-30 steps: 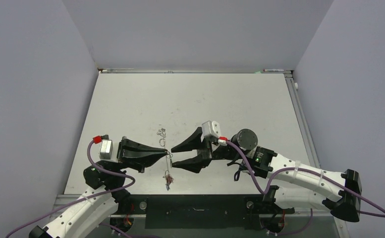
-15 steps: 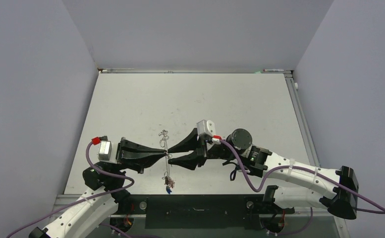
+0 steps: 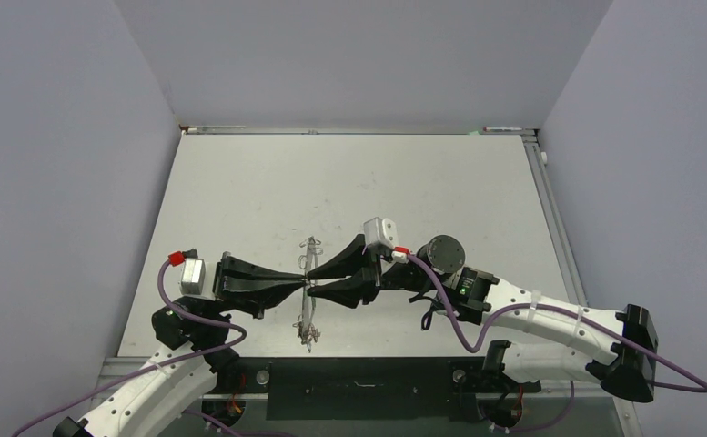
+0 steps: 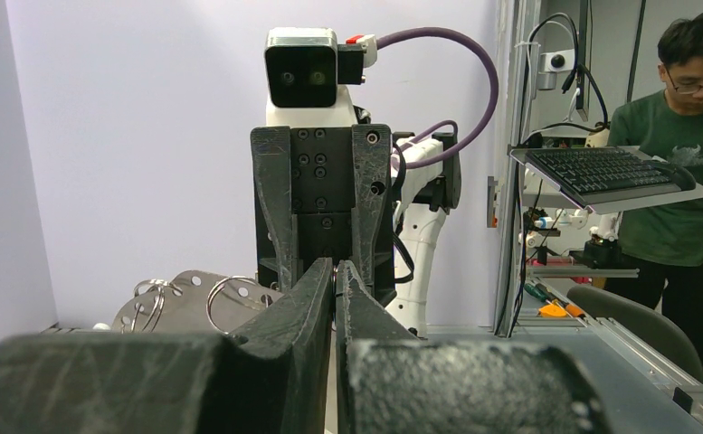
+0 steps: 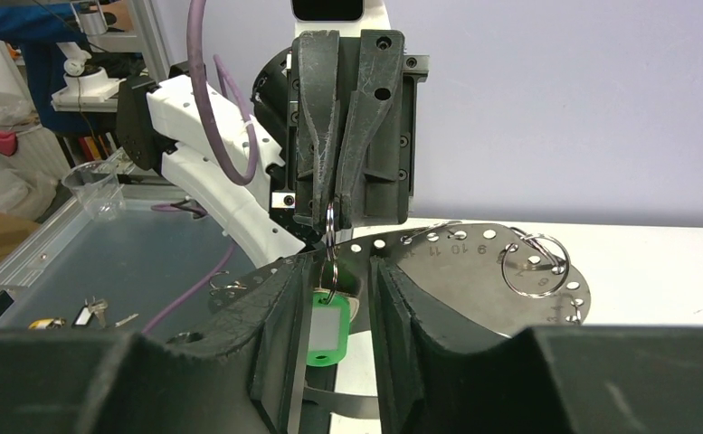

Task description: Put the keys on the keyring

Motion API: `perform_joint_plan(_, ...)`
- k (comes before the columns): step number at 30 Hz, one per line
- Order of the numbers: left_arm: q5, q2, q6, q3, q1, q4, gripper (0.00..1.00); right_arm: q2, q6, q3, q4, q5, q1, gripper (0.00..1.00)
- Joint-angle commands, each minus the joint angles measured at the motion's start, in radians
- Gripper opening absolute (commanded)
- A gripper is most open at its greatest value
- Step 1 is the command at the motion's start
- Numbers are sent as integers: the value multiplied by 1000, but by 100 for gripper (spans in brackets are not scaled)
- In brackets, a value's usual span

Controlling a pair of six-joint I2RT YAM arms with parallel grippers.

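Observation:
The keyring hangs edge-on between the two grippers above the table's near edge. In the right wrist view it is a flat grey metal disc with numbered holes and small split rings; it also shows in the left wrist view. My left gripper is shut on a small split ring at its rim. A key with a green tag hangs from that ring. My right gripper is open, its fingers either side of the green tag without touching it. I cannot make out the red and blue keys.
The white table stretches behind the grippers, with grey walls on three sides. A plastic cup stands beyond the left arm. A person and a keyboard are off the table.
My right gripper has moved left up to the left gripper's tips and narrowed its jaws around the hanging key. The keyring has swung and tilted a little.

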Motion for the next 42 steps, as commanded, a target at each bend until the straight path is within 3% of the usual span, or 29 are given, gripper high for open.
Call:
perform_joint_plan(1,-34,-2,-11,11,5,37,0,5,-4,48,68,-3,5,29)
perform_joint_plan(9,-34,5,-11,13,5,40,0,12,-5,54,72,-2,5,24)
perform_joint_plan(16,-38,2,-7,12,5,35,0,22,-1,59,76,-7,6,13)
perform_joint_plan(32,-61,-33,40,18,5,-49,0,16,-12,44,95,22,6,5)
perform_joint_plan(33,-65,-39,47,20,5,-69,5,13,-16,47,85,24,6,5)
perform_joint_plan(37,-65,-80,88,42,0,-166,40,-4,-45,54,4,41,6,5)
perform_joint_plan(40,-49,-142,173,87,-2,-329,65,-26,-72,65,-63,49,4,5)
perform_joint_plan(42,-44,-189,256,117,-2,-474,72,-40,-97,77,-123,53,2,5)
